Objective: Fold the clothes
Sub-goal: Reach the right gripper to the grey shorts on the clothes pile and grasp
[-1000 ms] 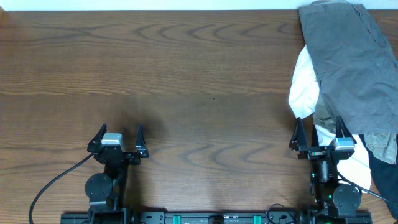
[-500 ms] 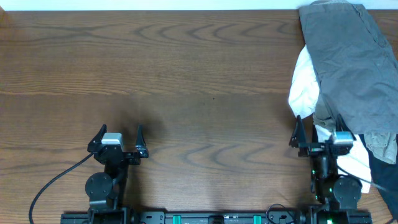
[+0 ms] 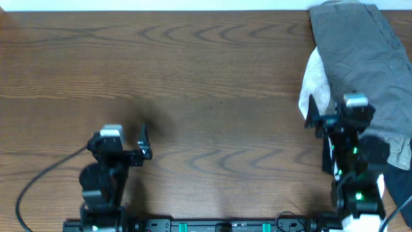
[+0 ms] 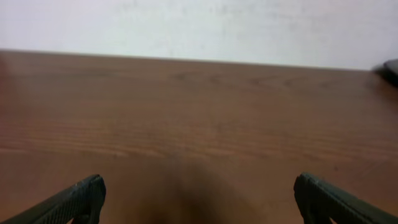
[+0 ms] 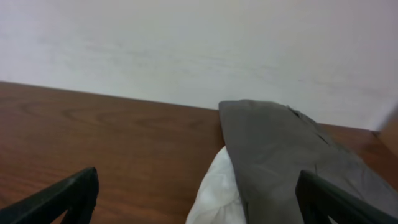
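The mid-grey shorts [image 3: 364, 58] lie on top of a clothes pile at the table's far right, over a white garment [image 3: 315, 87]. My right gripper [image 3: 333, 111] is open and empty, raised at the near edge of the pile. In the right wrist view the shorts [image 5: 280, 149] and the white garment [image 5: 217, 193] lie just ahead between the open fingers [image 5: 202, 208]. My left gripper [image 3: 121, 137] is open and empty over bare wood at the front left. Its fingers [image 4: 202, 208] frame only tabletop.
A light grey garment [image 3: 400, 149] and a navy one [image 3: 399, 193] show at the right edge, below the shorts. The brown wooden table [image 3: 206, 77] runs to a white wall at the back. The arm bases stand along the front edge.
My right arm has lifted and moved forward towards the pile, with its gripper now over the white garment's edge. My left arm has barely moved, only turning its gripper a little.
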`<state>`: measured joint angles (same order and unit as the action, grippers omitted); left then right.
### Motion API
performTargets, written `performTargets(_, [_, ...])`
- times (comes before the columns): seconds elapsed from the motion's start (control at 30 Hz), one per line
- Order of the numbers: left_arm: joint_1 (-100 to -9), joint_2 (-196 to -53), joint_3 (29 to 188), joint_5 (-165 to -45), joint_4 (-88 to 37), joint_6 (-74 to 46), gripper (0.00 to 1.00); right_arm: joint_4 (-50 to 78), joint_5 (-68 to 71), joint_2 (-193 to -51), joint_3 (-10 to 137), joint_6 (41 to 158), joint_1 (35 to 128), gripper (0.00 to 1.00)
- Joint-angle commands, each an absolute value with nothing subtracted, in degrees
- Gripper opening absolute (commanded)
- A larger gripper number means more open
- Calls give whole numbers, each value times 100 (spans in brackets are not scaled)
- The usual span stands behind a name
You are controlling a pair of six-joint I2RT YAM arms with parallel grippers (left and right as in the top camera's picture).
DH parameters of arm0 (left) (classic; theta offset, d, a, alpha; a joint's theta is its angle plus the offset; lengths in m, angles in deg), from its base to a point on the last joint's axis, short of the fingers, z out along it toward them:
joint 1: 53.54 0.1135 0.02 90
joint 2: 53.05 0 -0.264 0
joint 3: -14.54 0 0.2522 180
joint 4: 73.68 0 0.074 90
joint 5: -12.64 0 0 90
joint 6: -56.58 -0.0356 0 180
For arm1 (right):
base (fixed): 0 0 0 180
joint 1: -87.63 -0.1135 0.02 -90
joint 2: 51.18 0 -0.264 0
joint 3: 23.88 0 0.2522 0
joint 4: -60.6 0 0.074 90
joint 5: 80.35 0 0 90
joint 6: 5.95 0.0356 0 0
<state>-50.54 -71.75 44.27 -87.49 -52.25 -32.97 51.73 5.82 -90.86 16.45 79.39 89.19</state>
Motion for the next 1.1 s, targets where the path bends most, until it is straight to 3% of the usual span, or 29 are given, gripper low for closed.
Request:
performTargets(0.0, [-5019, -8143, 5419, -8788, -4976, -3201, 98, 5066, 352, -9718, 2316, 7775, 8884, 99])
performTargets(0.17, [-5019, -9732, 7139, -9125, -4209, -3201, 98, 4429, 230, -10656, 3455, 7775, 8884, 99])
performTargets(0.47, [-5019, -12910, 11156, -9796, -1158, -3205, 98, 1870, 219, -12483, 6384, 7753, 8939, 99])
performTargets(0.67, [-5080, -14420, 13145, -9798, 92, -3205, 98, 419, 168, -14006, 8543, 7751, 9232, 99])
performTargets(0.83, [-5172, -14895, 13429, -10032, 86, -3208, 98, -309, -63, -15272, 9972, 7751, 9562, 99])
performTargets(1.07, [-5172, -15233, 13395, -10041, 101, -3203, 98, 491, -435, -16116, 10147, 7862, 9774, 99])
